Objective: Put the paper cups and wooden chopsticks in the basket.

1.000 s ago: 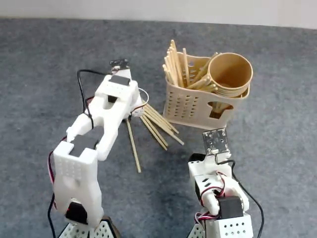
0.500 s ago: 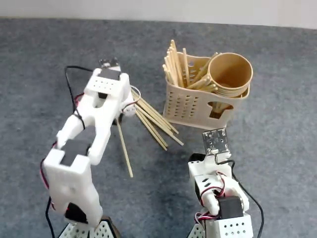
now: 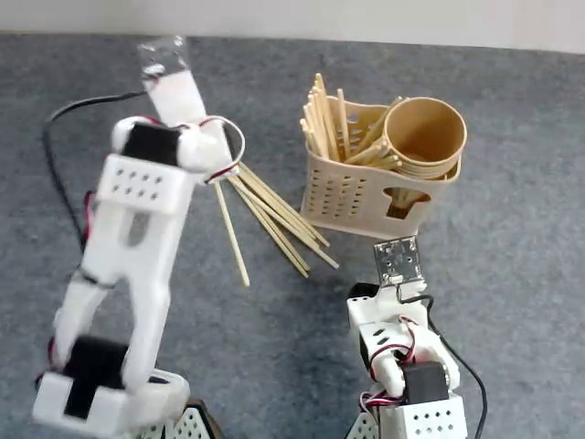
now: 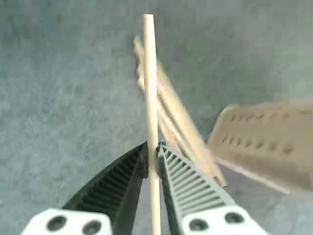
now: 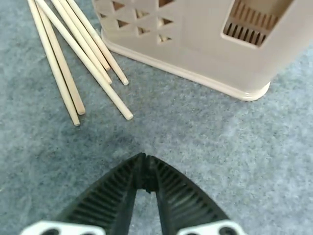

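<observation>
My left gripper is shut on one wooden chopstick, held above the mat to the left of the basket; in the high view that chopstick slants down from under the raised left arm. Several loose chopsticks lie fanned on the mat beside the basket's left wall, and their ends show in the right wrist view. The basket holds stacked paper cups and a bundle of chopsticks. My right gripper is shut on nothing, low over the mat just in front of the basket.
A grey mat covers the table, with bare room to the right of the basket and at the far left. The left arm's black cable loops out to the left.
The left arm has risen, carrying one chopstick away from the loose pile. The right arm, the basket and the cups have kept still.
</observation>
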Controlling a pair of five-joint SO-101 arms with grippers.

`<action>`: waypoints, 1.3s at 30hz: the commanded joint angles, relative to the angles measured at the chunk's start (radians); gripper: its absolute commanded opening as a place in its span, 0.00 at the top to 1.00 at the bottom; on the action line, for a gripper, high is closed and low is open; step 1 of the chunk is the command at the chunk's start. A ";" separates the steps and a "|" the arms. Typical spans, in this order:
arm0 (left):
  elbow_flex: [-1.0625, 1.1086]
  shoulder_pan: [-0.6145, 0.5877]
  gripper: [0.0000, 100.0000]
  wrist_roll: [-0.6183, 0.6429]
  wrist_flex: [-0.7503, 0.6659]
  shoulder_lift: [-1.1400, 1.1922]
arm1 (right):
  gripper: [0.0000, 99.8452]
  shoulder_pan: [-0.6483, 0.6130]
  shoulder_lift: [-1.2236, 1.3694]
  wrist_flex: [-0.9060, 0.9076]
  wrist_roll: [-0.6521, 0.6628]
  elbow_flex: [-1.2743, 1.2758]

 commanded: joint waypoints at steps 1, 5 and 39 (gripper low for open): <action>-0.019 0.016 1.00 0.003 -0.069 -0.165 | 0.99 0.012 -0.016 -0.005 -0.003 0.154; -0.022 0.018 1.00 0.005 -0.114 -0.211 | 0.99 0.012 -0.016 -0.005 -0.003 0.154; 0.243 0.311 0.99 -0.181 -1.119 -0.271 | 0.99 0.012 -0.016 -0.005 -0.003 0.154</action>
